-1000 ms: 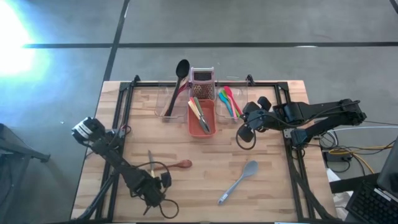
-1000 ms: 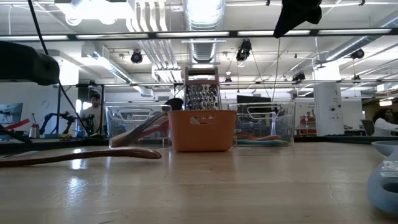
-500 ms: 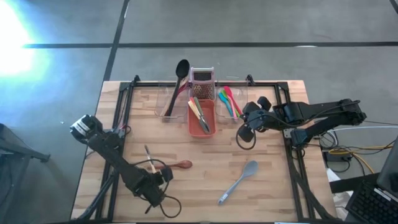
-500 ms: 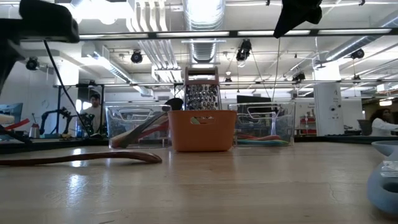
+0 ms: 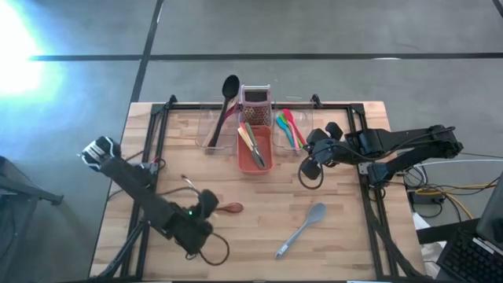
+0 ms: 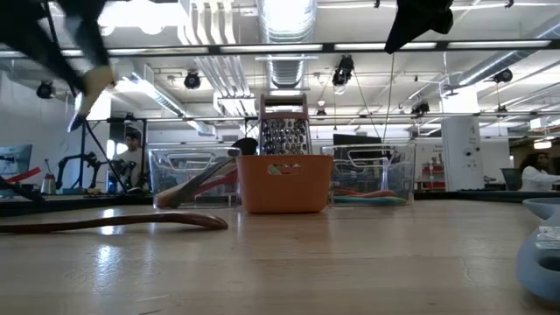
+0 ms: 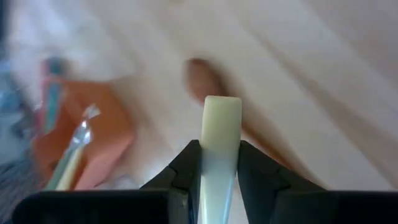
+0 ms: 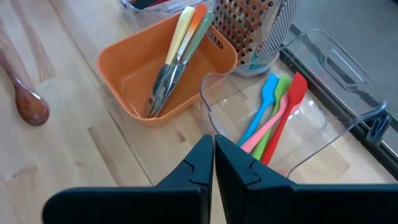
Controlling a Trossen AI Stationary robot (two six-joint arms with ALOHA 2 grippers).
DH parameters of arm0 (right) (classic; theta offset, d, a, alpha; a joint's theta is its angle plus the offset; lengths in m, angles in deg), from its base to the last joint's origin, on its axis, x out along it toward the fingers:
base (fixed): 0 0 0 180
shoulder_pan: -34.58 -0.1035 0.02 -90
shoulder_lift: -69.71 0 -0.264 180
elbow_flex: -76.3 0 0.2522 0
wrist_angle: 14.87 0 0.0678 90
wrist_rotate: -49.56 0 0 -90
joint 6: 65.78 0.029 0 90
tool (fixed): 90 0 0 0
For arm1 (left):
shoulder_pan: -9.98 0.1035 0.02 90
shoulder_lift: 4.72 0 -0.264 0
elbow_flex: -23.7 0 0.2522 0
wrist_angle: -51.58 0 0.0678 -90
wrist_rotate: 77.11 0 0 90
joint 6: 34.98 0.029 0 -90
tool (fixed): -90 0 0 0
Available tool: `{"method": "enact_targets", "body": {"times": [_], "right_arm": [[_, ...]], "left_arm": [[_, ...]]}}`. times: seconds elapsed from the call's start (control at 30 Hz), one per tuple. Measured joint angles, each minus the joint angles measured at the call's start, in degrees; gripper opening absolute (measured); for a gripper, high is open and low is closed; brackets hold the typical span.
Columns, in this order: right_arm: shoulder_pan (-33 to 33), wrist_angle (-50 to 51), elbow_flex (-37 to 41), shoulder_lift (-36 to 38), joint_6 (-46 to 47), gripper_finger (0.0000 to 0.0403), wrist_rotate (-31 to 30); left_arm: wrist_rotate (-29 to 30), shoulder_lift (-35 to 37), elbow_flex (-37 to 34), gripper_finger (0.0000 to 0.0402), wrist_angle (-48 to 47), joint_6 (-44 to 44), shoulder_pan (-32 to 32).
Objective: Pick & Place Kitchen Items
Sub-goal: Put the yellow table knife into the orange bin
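Clamped on a pale knife handle (image 7: pixel 221 134), left gripper (image 5: pixel 206 206) hangs near-left over table (image 5: pixel 346 236); orange tub (image 5: pixel 256 160) far-right of it, long axis far to near. Low view: knife (image 6: pixel 87 98) raised high left. Right wrist view: right gripper (image 8: pixel 213 163) shut, empty, beside tub.

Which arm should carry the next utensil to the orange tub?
Left. Its gripper already holds a pale-handled utensil above the table; the right gripper, shut and empty, hangs by the clear tub.
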Motion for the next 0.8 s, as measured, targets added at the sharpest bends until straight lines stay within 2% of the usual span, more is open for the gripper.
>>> {"method": "enact_targets", "body": {"times": [0.2, 0.33, 0.43, 0.5, 0.6, 0.8], "right_arm": [[-0.02, 0.09, 0.00, 0.01, 0.17, 0.0008, 0.09], [-0.02, 0.07, 0.00, 0.00, 0.17, 0.0008, -0.02], [-0.02, 0.06, 0.00, 0.00, 0.15, 0.0008, -0.09], [-0.02, 0.07, 0.00, 0.00, -0.03, 0.0008, -0.09], [-0.02, 0.09, 0.00, 0.00, -0.09, 0.0008, -0.10], [-0.02, 0.51, 0.29, 0.00, -0.31, 0.0008, -0.08]], "left_arm": [[11.69, 6.70, -0.20, 0.0082, 5.65, -1.25, 3.13], [15.77, 11.88, -0.59, 0.0082, 15.81, 2.02, 7.19], [16.07, 14.99, -1.16, 0.0082, 26.63, 6.20, 11.34], [13.66, 16.71, -2.31, 0.0082, 35.17, 9.11, 14.51], [5.16, 18.47, -4.78, 0.0082, 47.80, 10.57, 20.61], [-9.40, 18.91, -8.40, 0.0082, 65.33, 2.68, 33.32]]}}
